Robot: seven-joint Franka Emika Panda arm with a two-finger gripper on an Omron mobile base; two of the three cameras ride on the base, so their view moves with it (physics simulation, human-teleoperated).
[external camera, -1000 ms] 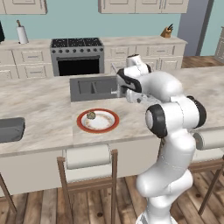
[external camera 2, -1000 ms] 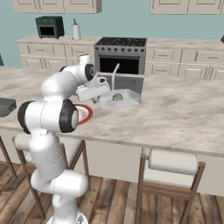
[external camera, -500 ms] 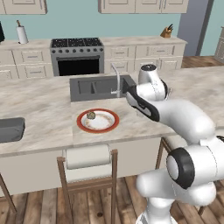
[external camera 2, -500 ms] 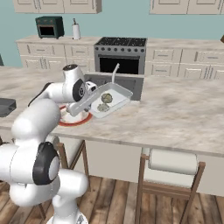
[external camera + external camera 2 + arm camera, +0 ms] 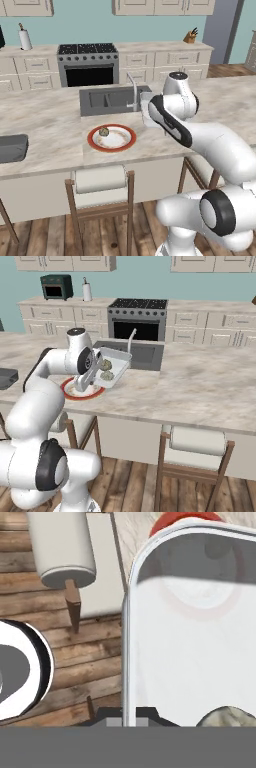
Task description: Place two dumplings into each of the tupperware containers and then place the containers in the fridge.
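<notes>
— How many containers and dumplings can be counted on the kitchen island?

— One tupperware container (image 5: 111,368) is seen lifted above the counter (image 5: 200,386), tilted, with two dumplings (image 5: 106,369) lying inside it. A third dumpling (image 5: 104,132) is left on the red-rimmed plate (image 5: 112,138), at its far left edge. A second grey box (image 5: 11,148) is seen at the left end of the counter; whether anything lies in it cannot be told.

— And how is the arm posed?

— The arm is bent sharply at the elbow and reached forward over the near edge of the island, just right of the plate and near the sink (image 5: 107,99). The gripper (image 5: 89,379) is closed together on the near rim of the lifted container, which is held out to the right of the hand in the right base view. In the hand view the container's translucent wall (image 5: 190,637) is seen close up, with the plate's red rim (image 5: 180,519) showing behind it and one dumpling (image 5: 227,716) at the bottom.

— What else is counted?

— Three stools (image 5: 197,453) are seen tucked under the near side.
</notes>
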